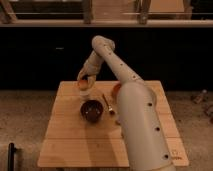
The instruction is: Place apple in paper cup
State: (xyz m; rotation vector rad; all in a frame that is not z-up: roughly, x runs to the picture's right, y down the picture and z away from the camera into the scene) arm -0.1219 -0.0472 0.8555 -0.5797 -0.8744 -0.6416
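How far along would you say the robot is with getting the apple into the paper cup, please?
Done: the apple is picked up and carried to the far side of the table. In hand: the gripper is releasing it right above the paper cup, behind the dark bowl. Left: finish releasing it and withdraw.
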